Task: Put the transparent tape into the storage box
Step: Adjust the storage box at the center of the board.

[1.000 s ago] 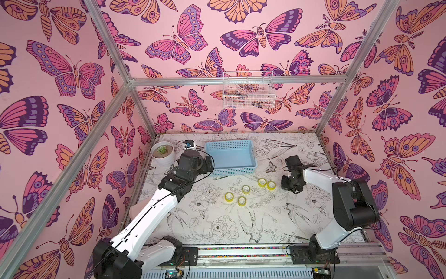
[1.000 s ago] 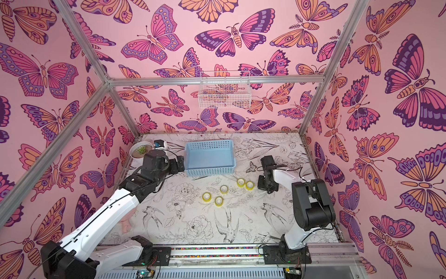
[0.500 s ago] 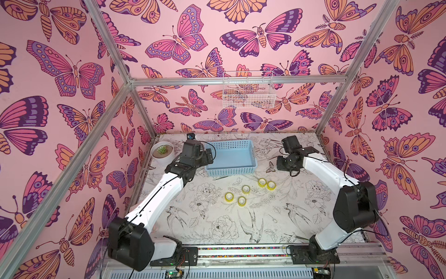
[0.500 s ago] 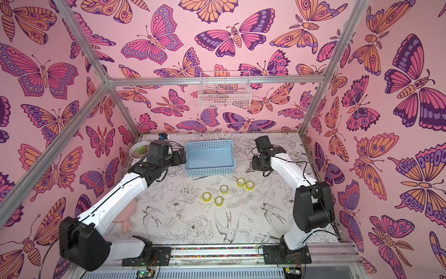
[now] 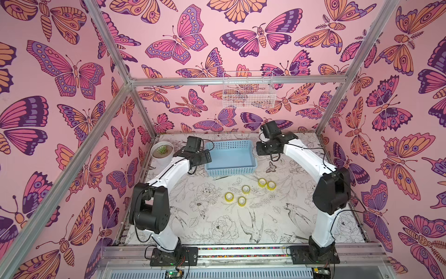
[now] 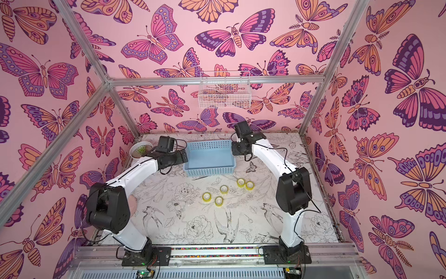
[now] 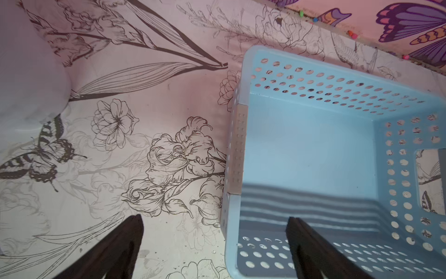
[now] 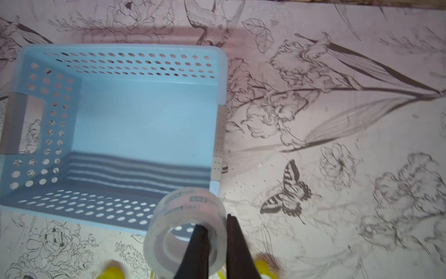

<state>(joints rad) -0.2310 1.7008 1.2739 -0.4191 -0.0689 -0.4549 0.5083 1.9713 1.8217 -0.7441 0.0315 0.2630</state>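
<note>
Nearest the front edge, flat on the middle of the flower-printed table (image 5: 217, 229): five small yellow-tinted see-through tape rings (image 5: 241, 201), loose, two just beside each other, well apart from both grippers. Not yet boxed.

Further back, at the right short side of the light blue perforated plastic storage box (image 5: 229, 172): right gripper (image 8: 215, 223) clamped on the wall of the colourless see-through tape roll (image 8: 169, 205), one finger through the hole, one outside. Hangs by a corner of the box's rim; cannot tell whether fully over the floor. If let go here, could strike the rim and tumble out onto the table, then roll away. Thin one-wall pinch: could swing or slip in a quick move.

Box floor bare, near the table's far edge.

At the left short side: left gripper (image 7: 214, 217) spread wide, holding nothing, straddling the wall. If lowered, could catch the rim and shove the light box from under the roll. Could also meet the right gripper above the box.

At the far left corner: round white pot with a green succulent (image 5: 161, 151), near the left gripper; could be knocked by a sideways swing.
</note>
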